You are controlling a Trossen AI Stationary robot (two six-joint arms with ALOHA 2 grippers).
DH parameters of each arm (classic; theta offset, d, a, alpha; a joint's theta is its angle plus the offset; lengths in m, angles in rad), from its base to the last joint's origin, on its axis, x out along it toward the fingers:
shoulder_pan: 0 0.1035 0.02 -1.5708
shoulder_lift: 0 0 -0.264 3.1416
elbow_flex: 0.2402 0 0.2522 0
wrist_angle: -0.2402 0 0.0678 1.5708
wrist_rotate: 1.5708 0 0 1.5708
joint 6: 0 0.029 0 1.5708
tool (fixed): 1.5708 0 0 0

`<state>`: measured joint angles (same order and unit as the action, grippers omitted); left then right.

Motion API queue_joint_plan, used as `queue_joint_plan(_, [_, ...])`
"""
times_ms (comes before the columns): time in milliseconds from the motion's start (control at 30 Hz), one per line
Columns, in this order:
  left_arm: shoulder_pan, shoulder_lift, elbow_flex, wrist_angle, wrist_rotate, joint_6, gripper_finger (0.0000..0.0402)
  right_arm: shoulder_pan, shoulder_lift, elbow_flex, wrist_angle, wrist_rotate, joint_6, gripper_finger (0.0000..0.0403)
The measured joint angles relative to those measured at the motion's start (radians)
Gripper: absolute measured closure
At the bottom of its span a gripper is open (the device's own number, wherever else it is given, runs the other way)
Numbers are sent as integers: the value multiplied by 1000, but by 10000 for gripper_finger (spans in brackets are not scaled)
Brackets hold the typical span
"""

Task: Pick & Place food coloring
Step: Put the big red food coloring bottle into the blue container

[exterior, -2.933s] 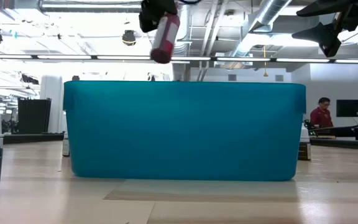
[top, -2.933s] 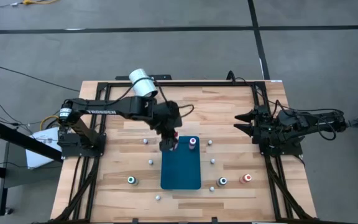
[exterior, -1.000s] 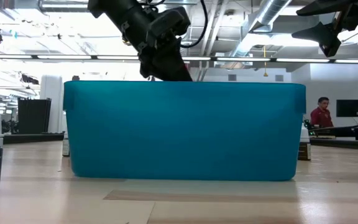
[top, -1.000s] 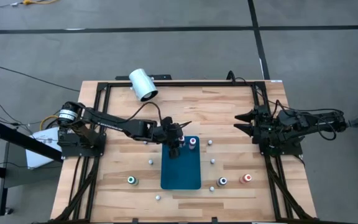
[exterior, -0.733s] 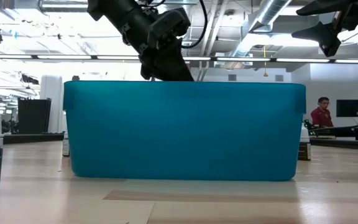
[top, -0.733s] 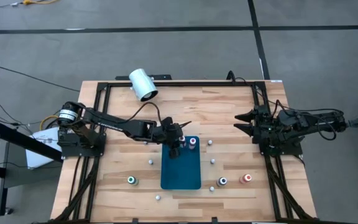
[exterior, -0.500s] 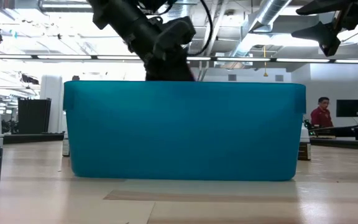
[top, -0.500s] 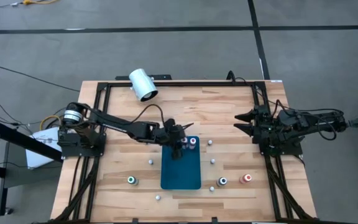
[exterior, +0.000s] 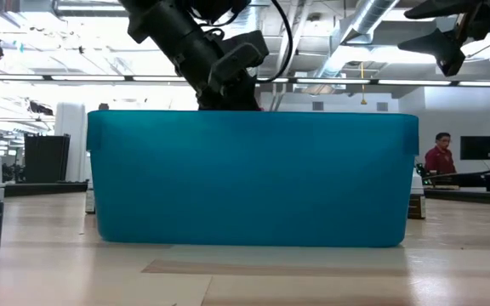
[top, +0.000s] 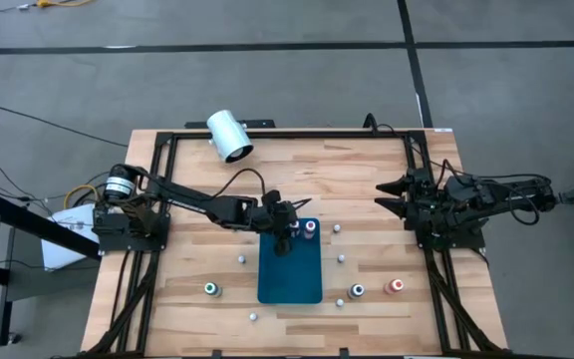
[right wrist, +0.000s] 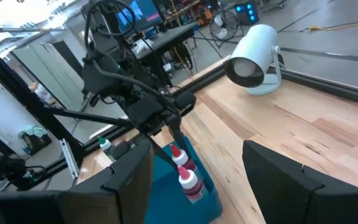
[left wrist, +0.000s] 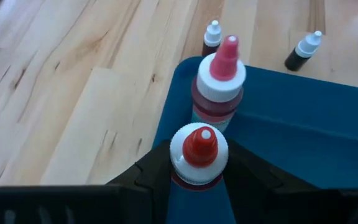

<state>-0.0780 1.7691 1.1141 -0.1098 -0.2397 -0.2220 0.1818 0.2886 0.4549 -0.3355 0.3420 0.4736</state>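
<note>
A small red food coloring bottle (left wrist: 197, 155) with a white collar and red nozzle tip stands upright in the teal bin, near its far right corner, held between 2 dark fingers. Just beside it in the bin stands a pink bottle (left wrist: 219, 87), upright, with a white collar and pink tip. On the bare wood past the bin's corner stand 2 dark bottles with pale tops (left wrist: 211, 38), apart from each other. From above, 3 more bottles stand near the bin's near end: a green one (top: 210, 289) to its left, a dark one (top: 357, 291) and a red-orange one (top: 397, 285) to its right.
</note>
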Motion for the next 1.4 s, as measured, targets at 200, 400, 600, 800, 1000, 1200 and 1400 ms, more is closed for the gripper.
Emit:
queue_joint_plan(200, [1, 17, 1, -1, 9, -1, 287, 0, 0, 0, 0, 0, -1, 168])
queue_joint_plan(400, [1, 33, 3, 29, 33, -4, 287, 0, 0, 0, 2, 0, -1, 168])
queue_joint_plan(600, [1, 34, 3, 28, 30, 0, 287, 0, 0, 0, 7, 0, -1, 168])
queue_joint_plan(800, [2, 34, 2, 26, 51, 0, 287, 0, 0, 0, 8, 0, -1, 168])
queue_joint_plan(1000, [2, 34, 2, 26, 50, -7, 287, 0, 0, 0, 7, 0, -2, 168])
queue_joint_plan(1200, [2, 34, 2, 29, 49, -9, 287, 0, 0, 0, 7, 0, -2, 168])
queue_joint_plan(1400, [2, 35, 5, 30, 49, -9, 253, 0, 0, 0, 4, 0, -2, 168])
